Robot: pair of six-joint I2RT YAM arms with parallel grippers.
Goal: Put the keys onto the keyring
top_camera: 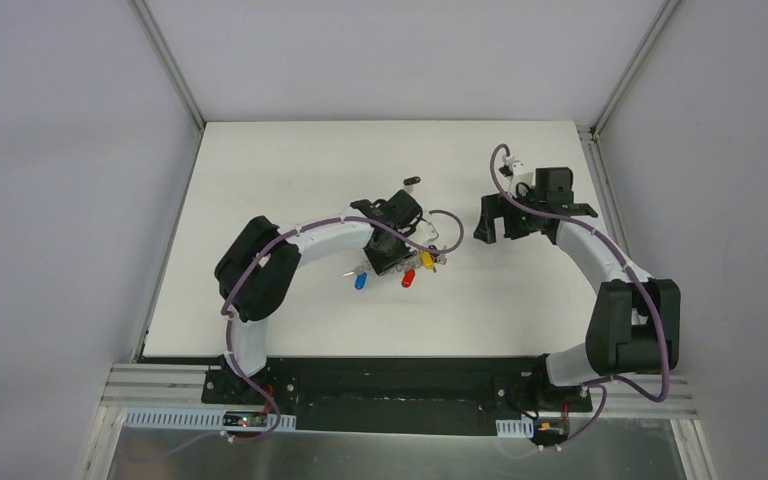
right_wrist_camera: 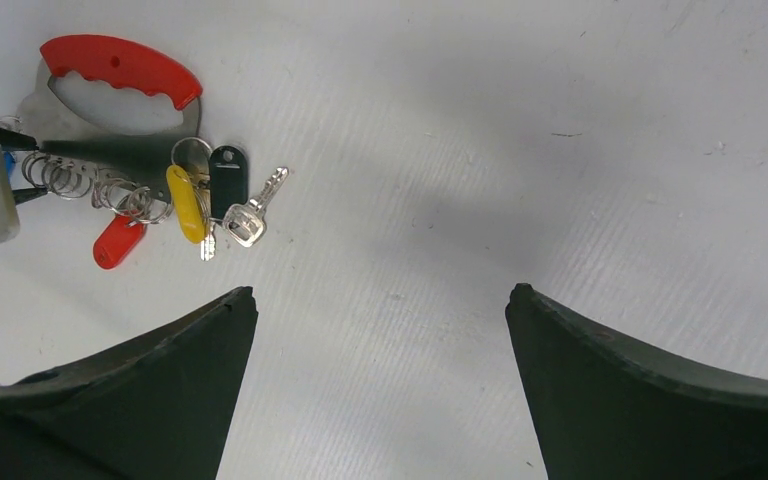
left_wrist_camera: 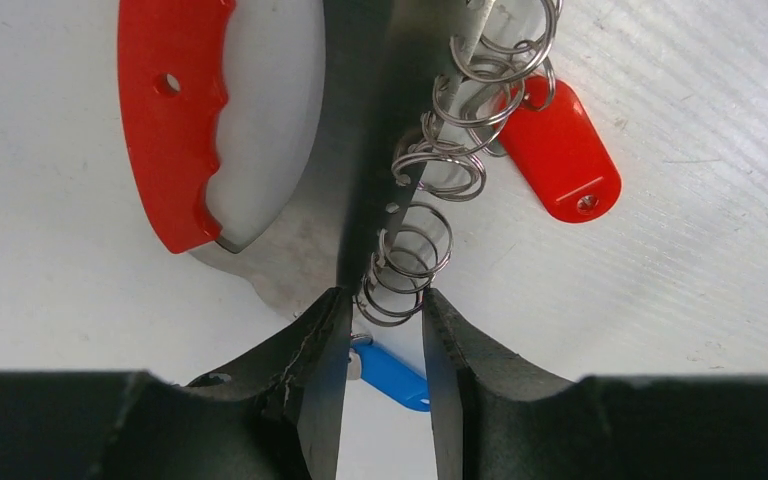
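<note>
The keyring (left_wrist_camera: 175, 120) lies flat on the white table, a grey metal clip with a red arc grip (right_wrist_camera: 120, 65). Its dark bar carries several wire split rings (left_wrist_camera: 440, 150). A red key tag (left_wrist_camera: 560, 150) and a blue one (left_wrist_camera: 395, 372) lie beside those rings. Yellow (right_wrist_camera: 186, 205) and black (right_wrist_camera: 227, 180) tags and a bare silver key (right_wrist_camera: 255, 210) lie at the bar's other end. My left gripper (left_wrist_camera: 385, 300) stands over the bar's tip, jaws narrow, the lowest ring touching both pads. My right gripper (right_wrist_camera: 380, 290) hovers wide open over bare table, right of the bunch.
A small dark object (top_camera: 412, 181) lies alone on the table beyond the left gripper. The tabletop (top_camera: 290, 160) is white, with walls at the left, back and right. The right arm (top_camera: 600, 260) arcs in from the near right.
</note>
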